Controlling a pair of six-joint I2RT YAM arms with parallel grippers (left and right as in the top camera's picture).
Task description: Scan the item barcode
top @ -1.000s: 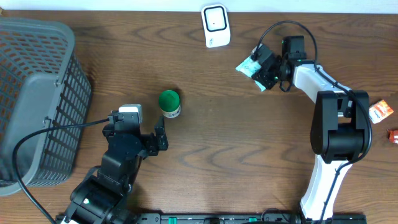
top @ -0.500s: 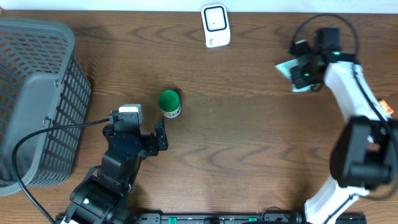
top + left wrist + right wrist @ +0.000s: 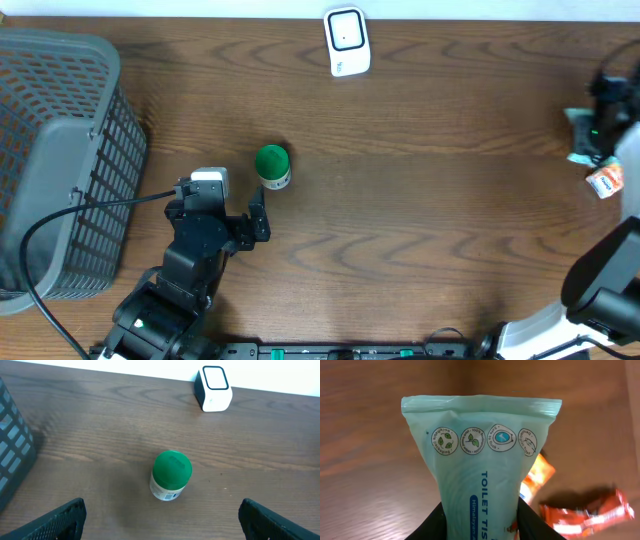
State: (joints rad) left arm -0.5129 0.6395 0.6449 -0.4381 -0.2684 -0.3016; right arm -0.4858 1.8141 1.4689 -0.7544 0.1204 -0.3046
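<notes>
The right gripper (image 3: 480, 527) pinches the bottom end of the toilet tissue pack (image 3: 479, 455), probably so that its printed faces stay clear for reading. The pack sits at the far right edge of the overhead frame, well apart from the barcode scanner (image 3: 347, 41) at top centre. It is pale mint film with a crimped top seal, four round icons and blue lettering. The left gripper (image 3: 162, 525) gapes wide and empty.

I see the grey mesh basket (image 3: 118, 150) far left on my brown wooden table (image 3: 420, 220). The green-lidded round bottle (image 3: 272, 164) stands mid-table. The white box scanner (image 3: 347, 42) is behind it.
</notes>
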